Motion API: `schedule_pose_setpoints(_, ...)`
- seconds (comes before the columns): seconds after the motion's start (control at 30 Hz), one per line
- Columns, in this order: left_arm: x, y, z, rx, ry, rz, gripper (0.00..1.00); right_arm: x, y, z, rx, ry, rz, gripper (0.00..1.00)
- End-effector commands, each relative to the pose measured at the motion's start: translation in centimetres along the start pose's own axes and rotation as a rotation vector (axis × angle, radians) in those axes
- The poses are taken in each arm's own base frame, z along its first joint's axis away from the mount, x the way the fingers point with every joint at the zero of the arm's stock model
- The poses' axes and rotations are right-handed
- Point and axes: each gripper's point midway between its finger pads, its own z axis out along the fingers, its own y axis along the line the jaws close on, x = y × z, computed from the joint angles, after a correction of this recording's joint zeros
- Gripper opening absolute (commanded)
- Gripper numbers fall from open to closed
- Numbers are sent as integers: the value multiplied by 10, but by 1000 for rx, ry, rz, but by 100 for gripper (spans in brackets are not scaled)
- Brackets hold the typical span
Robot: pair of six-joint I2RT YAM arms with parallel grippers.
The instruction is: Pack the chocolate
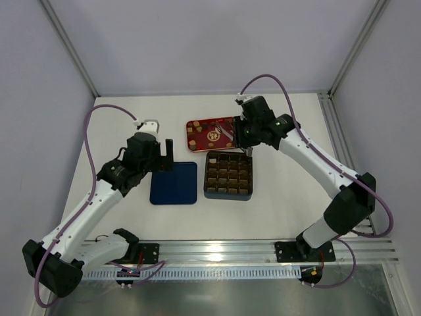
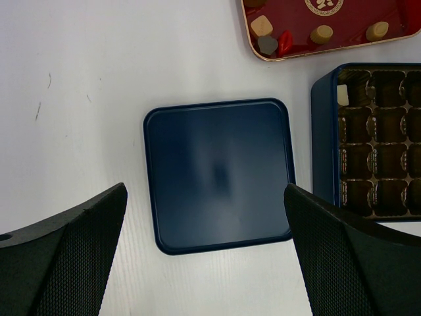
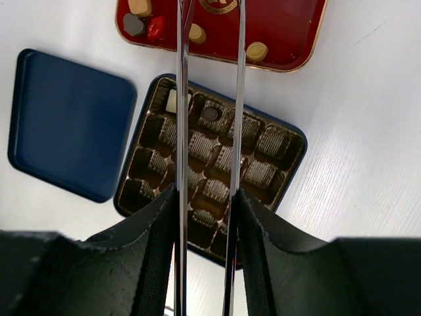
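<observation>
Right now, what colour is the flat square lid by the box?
The lid is plain dark blue; the left wrist view shows it best.

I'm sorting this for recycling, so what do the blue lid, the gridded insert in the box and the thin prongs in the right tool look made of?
Blue lid: probably painted metal, smooth satin sheen, raised rim. Gridded insert: looks like thin glossy brown plastic, its ribbed cells glinting. Prongs: bare polished metal, mirror-bright and thin, pinched in the right tool.
</observation>
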Motion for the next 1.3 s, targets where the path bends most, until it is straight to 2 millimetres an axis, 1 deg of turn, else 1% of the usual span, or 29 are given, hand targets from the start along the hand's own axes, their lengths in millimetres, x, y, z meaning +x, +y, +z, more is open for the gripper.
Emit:
schedule_pose_setpoints(0.0, -8, 0, -4, -1, -27, -6, 100, -23, 3, 18, -16, -24, -34, 42)
schedule_pose_setpoints(0.03, -7, 0, -4, 0, -24, -5, 99, -25, 2, 30, -10, -7, -39, 42)
schedule_pose_setpoints(0.07, -8, 0, -4, -1, -26, -6, 100, -27, 0, 36, -2, -1, -37, 41)
schedule_pose_setpoints(0.1, -7, 0, -4, -1, -24, -6, 100, -22, -3, 50, 11, 29, -40, 41)
schedule_pose_setpoints(0.13, -7, 0, -4, 0, -26, -4, 100, -27, -3, 54, 10, 25, -39, 42)
schedule_pose_setpoints(0.2, -7, 0, -3, -2, -23, -4, 100, -27, -5, 66, 20, 42, -40, 42)
schedule_pose_setpoints(0.23, -7, 0, -3, -3, -24, -4, 100, -26, -7, 75, 33, 58, -42, 42)
schedule_pose_setpoints(0.33, -6, 0, -3, -3, -20, -4, 100, -26, -8, 88, 43, 74, -41, 42)
schedule_pose_setpoints(0.43, -6, 0, -3, -2, -22, -4, 100, -25, -9, 96, 49, 84, -42, 42)
schedule_pose_setpoints(0.77, -6, 0, -2, -2, -17, -3, 100, -23, -20, 111, 98, 103, -42, 42)
schedule_pose_setpoints(1.0, -5, 0, -1, -5, -13, -1, 100, -20, -22, 123, 101, 127, -47, 42)
schedule_pose_setpoints(1.1, -5, 0, -1, -5, -15, -2, 100, -19, -22, 126, 101, 135, -47, 42)
schedule_pose_setpoints(1.27, -5, 0, -1, -5, -15, 0, 100, -19, -22, 123, 99, 134, -49, 41)
